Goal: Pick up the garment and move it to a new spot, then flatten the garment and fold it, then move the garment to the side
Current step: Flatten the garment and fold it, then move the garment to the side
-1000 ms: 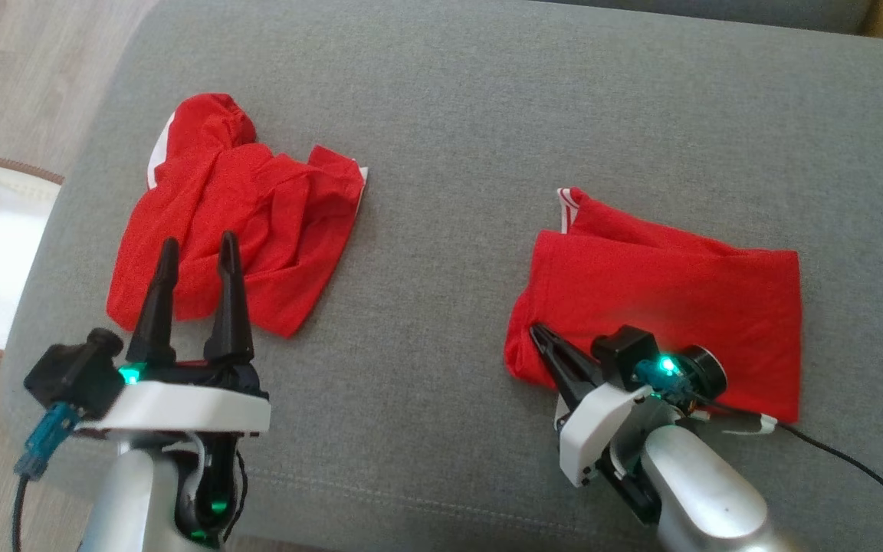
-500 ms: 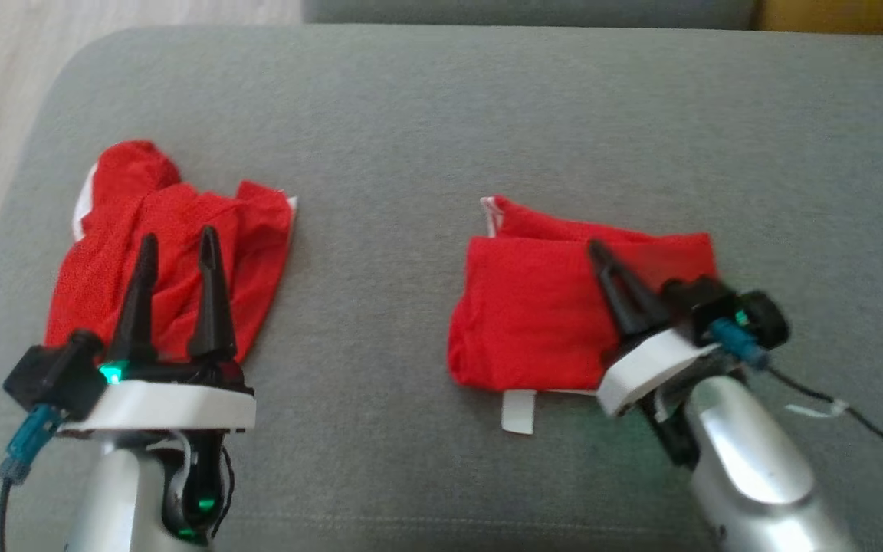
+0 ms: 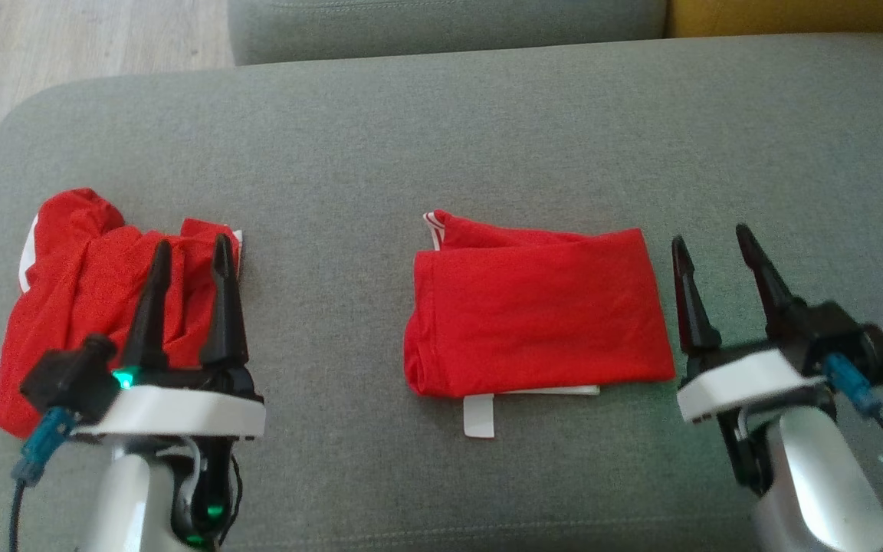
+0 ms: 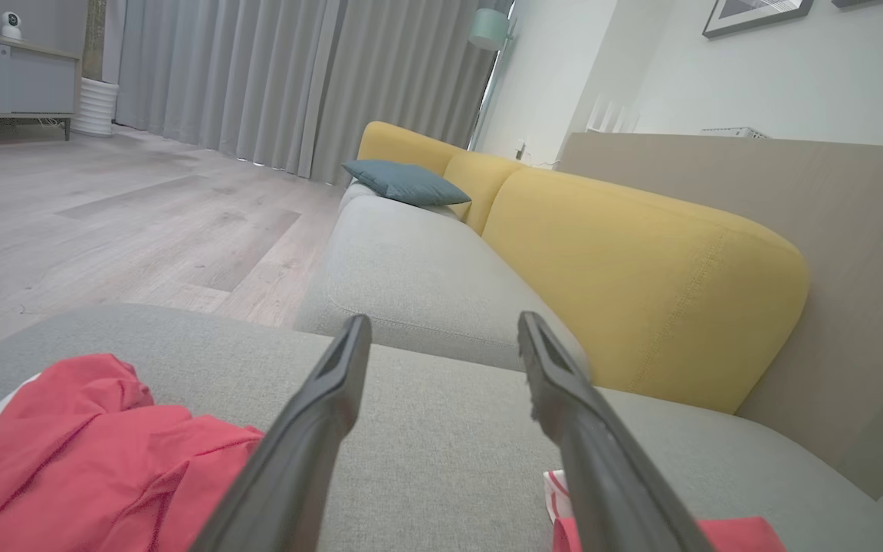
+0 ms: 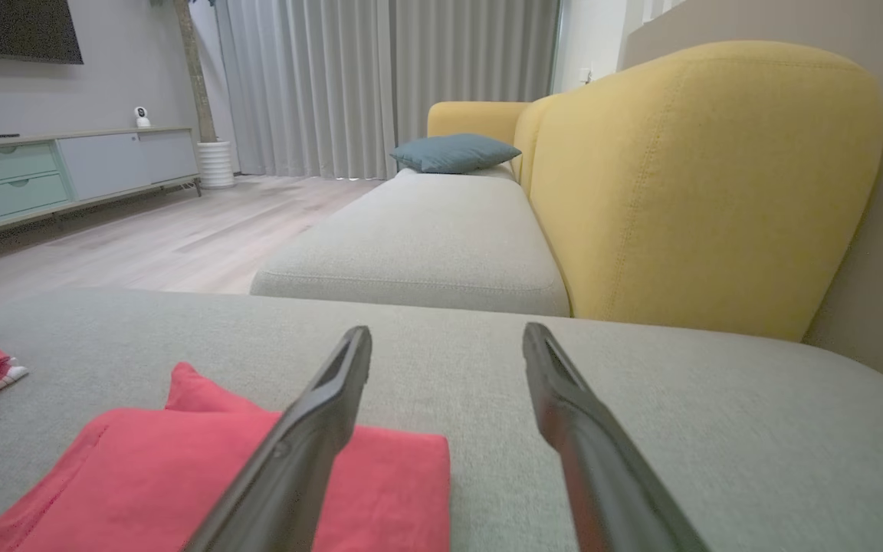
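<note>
Hovering at the right edge of the crumpled red garment (image 3: 66,307) on the left, the left end effector (image 3: 191,244) is spread. The folded red garment (image 3: 537,314) lies flat mid-way across the grey sofa seat (image 3: 441,138). Just right of it, apart from it, the right end effector (image 3: 709,236) is spread and grips nothing.

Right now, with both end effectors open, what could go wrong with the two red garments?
1. The right end effector stands open beside the folded garment; a pinch on its top layer alone may pull the fold apart.
2. The open left end effector hangs near the crumpled garment; moving low, it may snag the cloth.
</note>
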{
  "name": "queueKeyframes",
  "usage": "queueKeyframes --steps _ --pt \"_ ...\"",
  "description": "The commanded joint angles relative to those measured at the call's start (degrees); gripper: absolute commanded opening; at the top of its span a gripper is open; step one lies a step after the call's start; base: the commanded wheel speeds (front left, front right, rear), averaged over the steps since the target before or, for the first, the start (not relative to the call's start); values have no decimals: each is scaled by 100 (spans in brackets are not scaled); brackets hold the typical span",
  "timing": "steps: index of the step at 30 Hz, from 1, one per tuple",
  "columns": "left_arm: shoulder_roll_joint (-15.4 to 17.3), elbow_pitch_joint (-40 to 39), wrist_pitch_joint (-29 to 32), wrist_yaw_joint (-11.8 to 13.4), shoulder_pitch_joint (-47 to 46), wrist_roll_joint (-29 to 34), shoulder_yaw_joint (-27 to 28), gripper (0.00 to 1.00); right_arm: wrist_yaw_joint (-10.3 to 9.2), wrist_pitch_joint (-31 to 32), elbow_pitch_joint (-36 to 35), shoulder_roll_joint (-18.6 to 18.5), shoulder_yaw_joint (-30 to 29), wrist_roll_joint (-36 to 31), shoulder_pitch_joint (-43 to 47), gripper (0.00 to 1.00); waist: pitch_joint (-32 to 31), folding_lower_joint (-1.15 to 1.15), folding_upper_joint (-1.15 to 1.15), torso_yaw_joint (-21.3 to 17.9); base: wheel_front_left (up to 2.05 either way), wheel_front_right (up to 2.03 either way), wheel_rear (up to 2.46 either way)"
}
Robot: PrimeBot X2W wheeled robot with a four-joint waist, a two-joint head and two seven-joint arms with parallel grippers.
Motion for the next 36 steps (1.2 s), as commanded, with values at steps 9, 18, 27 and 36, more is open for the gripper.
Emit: queueKeyframes --steps 9,18,27,36 --pt "70 40 -29 19 132 191 92 100 19 -99 -351 29 -9 196 311 100 -90 0 0 -42 0 0 0" --pt "70 25 -29 19 122 178 76 100 19 -81 -327 29 -39 285 292 100 -49 0 0 41 0 0 0" --pt "70 55 -29 -35 17 155 -29 100 19 163 523 29 168 965 132 100 229 0 0 252 0 0 0" --pt "70 116 -29 -60 -98 127 -48 100 19 278 1436 29 86 1314 -312 100 462 0 0 484 0 0 0"
